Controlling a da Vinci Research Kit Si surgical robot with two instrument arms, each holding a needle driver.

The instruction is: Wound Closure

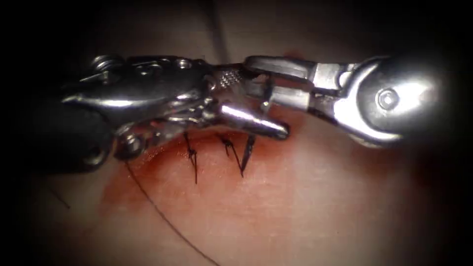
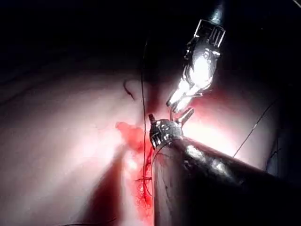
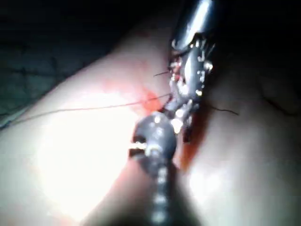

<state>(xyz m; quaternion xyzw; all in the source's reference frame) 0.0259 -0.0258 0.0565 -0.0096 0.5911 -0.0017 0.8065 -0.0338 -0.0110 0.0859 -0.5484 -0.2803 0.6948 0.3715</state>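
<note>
The tissue (image 1: 305, 197) carries everything; red fluid (image 1: 148, 182) stains it left of centre; cut ends of thread (image 1: 241, 155) stand mid-scene; thread (image 1: 162, 216) trails near-left.

Both tools (image 1: 256, 101) meet tip to tip over the cut (image 1: 217, 140), blocking it; tissue (image 1: 305, 207) below the knots (image 1: 231, 150) lies open.

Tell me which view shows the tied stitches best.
The endoscope view: the stitches stand out as dark knots with cut ends on the tissue. The left wrist view gives faint dark strands in the red fluid; the right wrist view, stray thread ends.
</note>
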